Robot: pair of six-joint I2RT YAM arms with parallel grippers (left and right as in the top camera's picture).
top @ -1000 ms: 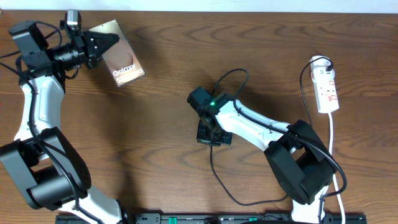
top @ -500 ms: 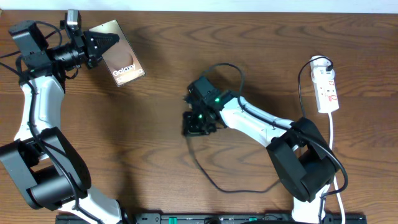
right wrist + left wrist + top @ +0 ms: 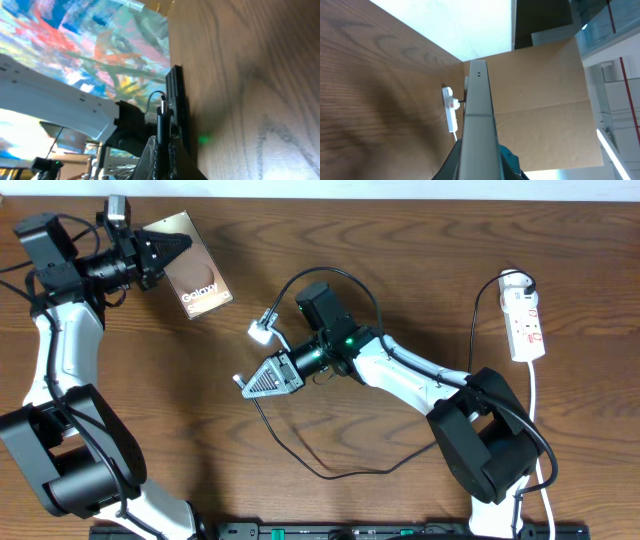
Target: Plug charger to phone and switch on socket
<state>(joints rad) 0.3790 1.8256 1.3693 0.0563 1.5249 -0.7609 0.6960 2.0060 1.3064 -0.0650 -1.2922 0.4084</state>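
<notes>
The phone (image 3: 200, 280), bronze with white "Galaxy" lettering, is held off the table at the far left by my left gripper (image 3: 178, 246), which is shut on its edge. In the left wrist view the phone (image 3: 477, 110) shows edge-on as a grey bar between the fingers (image 3: 480, 169). My right gripper (image 3: 245, 382) points left at mid-table, shut on the charger's black plug tip (image 3: 161, 117); its thin cable (image 3: 300, 467) loops behind. The fingers (image 3: 162, 147) pinch the plug. The socket (image 3: 526, 322), white with red markings, lies at the far right, apart from both grippers.
The socket's white cord (image 3: 534, 395) runs down the right edge. The socket also shows small and far off in the left wrist view (image 3: 451, 107). A small white piece (image 3: 261, 332) sticks out beside the right wrist. A brown cardboard box (image 3: 545, 100) stands beyond the table.
My right arm has swung left and turned, so its gripper now points left with the plug tip, dragging the cable loop along. The left arm and phone have not moved.
</notes>
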